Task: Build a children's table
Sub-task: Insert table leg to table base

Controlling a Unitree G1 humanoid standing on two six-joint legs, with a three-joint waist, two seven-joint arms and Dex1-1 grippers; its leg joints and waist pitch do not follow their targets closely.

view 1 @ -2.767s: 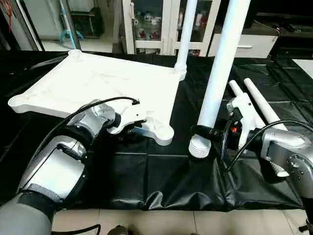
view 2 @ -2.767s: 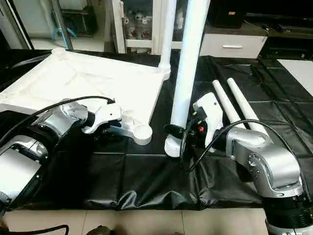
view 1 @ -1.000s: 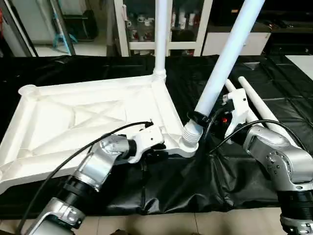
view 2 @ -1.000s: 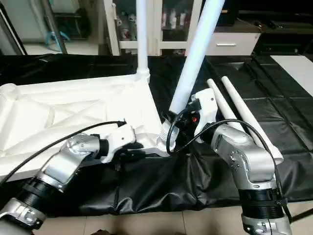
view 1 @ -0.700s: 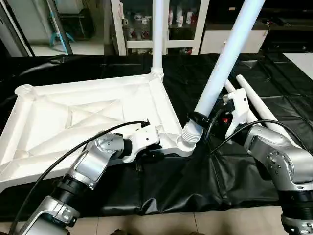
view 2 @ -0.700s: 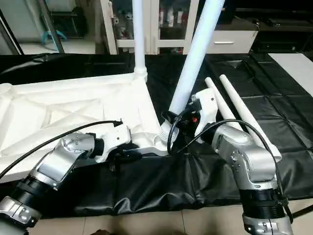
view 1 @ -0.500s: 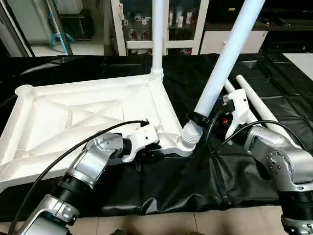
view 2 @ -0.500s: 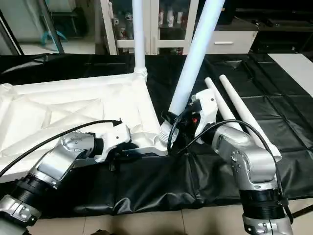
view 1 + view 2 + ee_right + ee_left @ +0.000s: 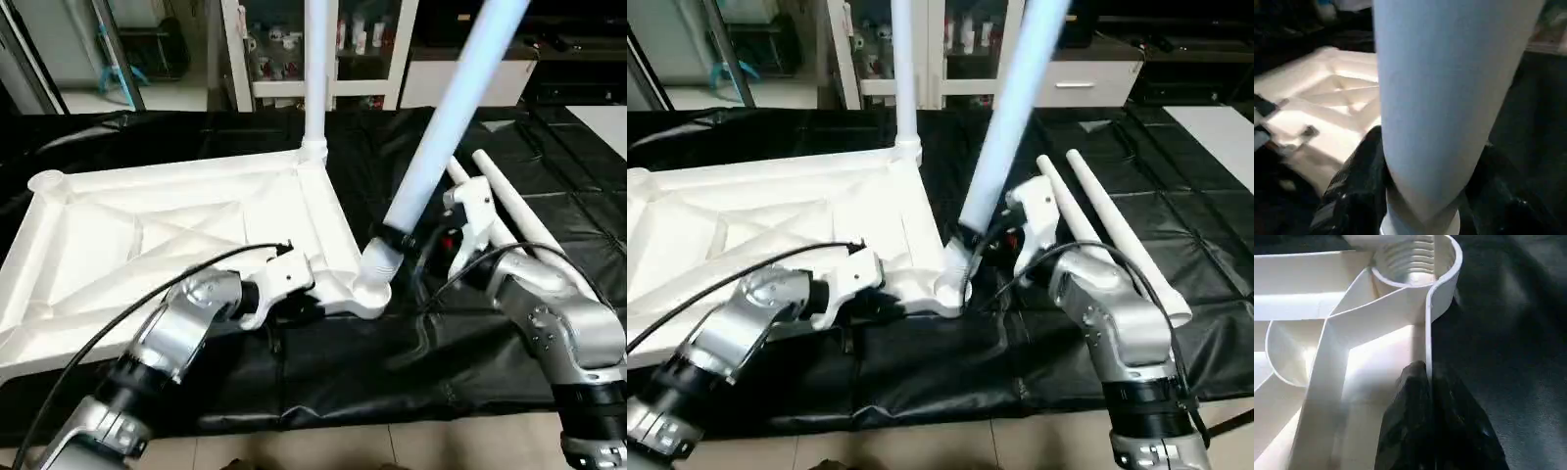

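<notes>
The left tool (image 9: 1427,382) is clenched on the thin near rim of the tabletop (image 9: 147,235), one black finger on each side of that upright wall, just left of the near right corner socket (image 9: 1415,259). In the left wrist view the socket's threaded inside is open to sight, and ribs run from it across the ribbed underside.

The right tool (image 9: 1420,196) is grasping a leg (image 9: 446,127) low on its shaft, its dark fingers (image 9: 1352,186) wrapped on both sides. This leg leans to the right and away from the near edge, its ribbed lower end (image 9: 377,262) sitting at the near right corner socket of the tabletop; whether it is seated in the threads I cannot tell. The silver right forearm (image 9: 549,313) reaches in from the right, a black cable looping beside it.

The tabletop lies upside down on the black-covered counter (image 9: 392,352), occupying its left and middle part, with the rim raised and diagonal ribs showing. At its far right corner a second leg (image 9: 315,69) stands upright in its socket. The far left corner socket (image 9: 46,182) is open.

To the right of the tilted leg, two more legs (image 9: 1107,225) lie side by side on the counter, running from near right toward the far middle.

Beyond the counter stands a white glass-door cabinet (image 9: 265,49), and a low white drawer unit (image 9: 1087,83) sits farther right.
</notes>
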